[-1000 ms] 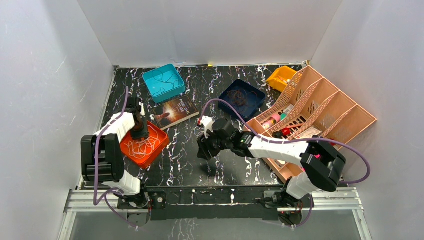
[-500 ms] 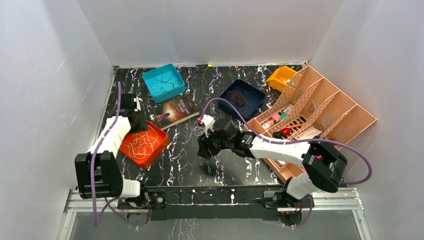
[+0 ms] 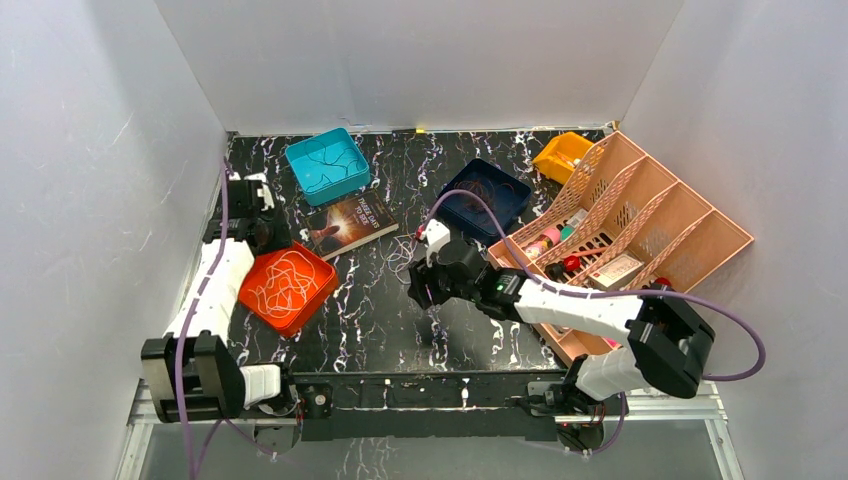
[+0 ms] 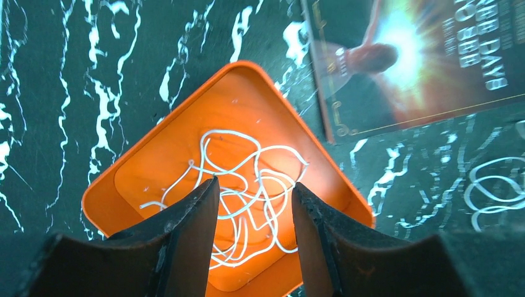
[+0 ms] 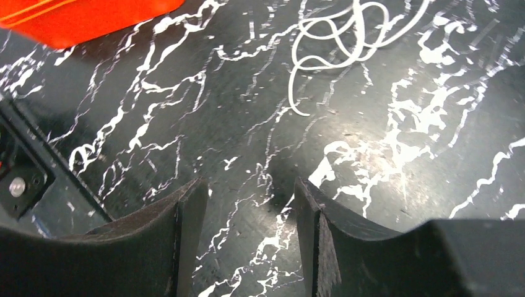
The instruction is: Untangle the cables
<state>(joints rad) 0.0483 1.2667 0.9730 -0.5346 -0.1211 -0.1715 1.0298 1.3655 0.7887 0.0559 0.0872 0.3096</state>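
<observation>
White cables (image 4: pixel 258 192) lie in a loose tangle in the orange tray (image 4: pixel 186 142), also the orange tray (image 3: pixel 312 290) seen from above. My left gripper (image 4: pixel 254 183) hangs open above it with nothing between its fingers; from above, the left gripper (image 3: pixel 262 232) is over the tray's far corner. A separate white cable (image 5: pixel 334 37) lies looped on the marble table, the same white cable (image 3: pixel 398 256) left of my right wrist. My right gripper (image 5: pixel 251 184) is open and empty over bare table, on the near side of that loop, and is the right gripper (image 3: pixel 425 292) at mid-table.
A teal tray (image 3: pixel 327 165) with dark cables and a navy tray (image 3: pixel 484 197) with brown cables stand at the back. A book (image 3: pixel 352 222) lies between them and the orange tray. A pink divided rack (image 3: pixel 640 225) and a yellow bin (image 3: pixel 560 155) fill the right side.
My left gripper lifted out of the orange tray, drew back toward the far left and opened, leaving the white cables in the tray. The right gripper shifted slightly right.
</observation>
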